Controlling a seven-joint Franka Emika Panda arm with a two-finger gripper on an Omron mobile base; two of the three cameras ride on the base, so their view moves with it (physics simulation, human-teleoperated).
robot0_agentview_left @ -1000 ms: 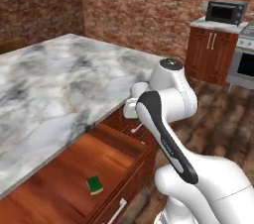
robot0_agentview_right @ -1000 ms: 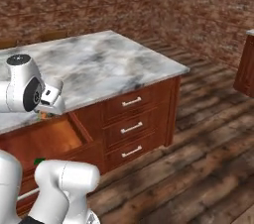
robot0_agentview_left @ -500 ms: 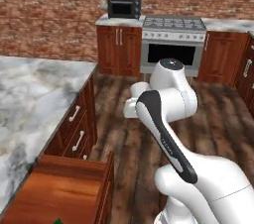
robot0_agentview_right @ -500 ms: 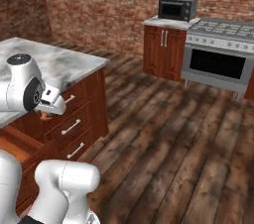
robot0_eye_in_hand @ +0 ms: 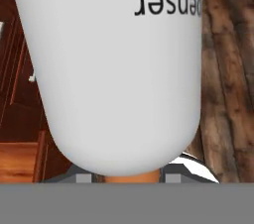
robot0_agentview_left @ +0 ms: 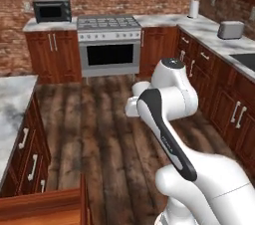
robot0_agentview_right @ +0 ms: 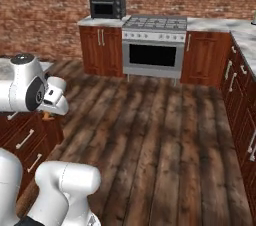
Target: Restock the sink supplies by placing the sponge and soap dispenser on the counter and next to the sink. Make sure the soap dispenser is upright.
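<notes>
Island [robot0_agentview_left: 12, 99] slid to far left edge since half-second ago; base has turned. Oven [robot0_agentview_left: 109, 45] now centre. Counter [robot0_agentview_left: 219, 35] with sink [robot0_agentview_left: 245, 59] entered at right. Soap dispenser [robot0_eye_in_hand: 114, 64] close before hand camera; pincer grip cannot tell.

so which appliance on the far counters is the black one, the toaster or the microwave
The microwave, the dark box on the counter left of the stove. The toaster is pale silver-grey and sits on the right-hand counter, near the black sink.
</notes>
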